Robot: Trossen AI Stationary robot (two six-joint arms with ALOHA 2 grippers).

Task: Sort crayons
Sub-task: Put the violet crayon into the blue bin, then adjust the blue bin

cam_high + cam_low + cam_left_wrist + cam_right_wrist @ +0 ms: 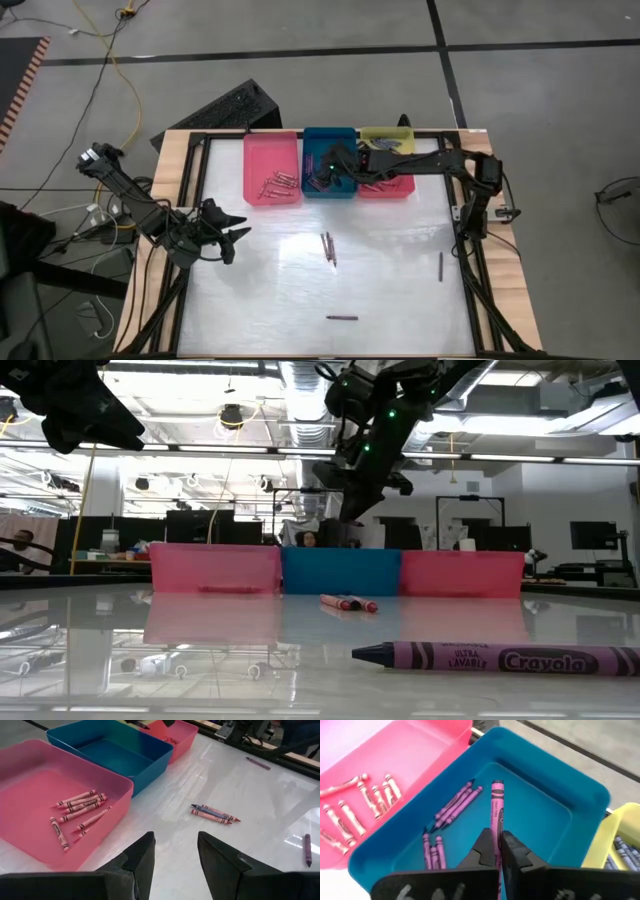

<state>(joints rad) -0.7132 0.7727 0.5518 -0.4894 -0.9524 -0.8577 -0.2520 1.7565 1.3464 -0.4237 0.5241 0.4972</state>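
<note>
The table [400,300] carries the pink tray [272,150], the teal tray [330,140] and loose crayons [329,248]; the right gripper [499,851] hangs above the teal tray, fingers pressed on a purple crayon [496,810] over the purple ones lying inside; the left gripper [175,852] waits over the table's left side, fingers spread, holding nothing.
</note>
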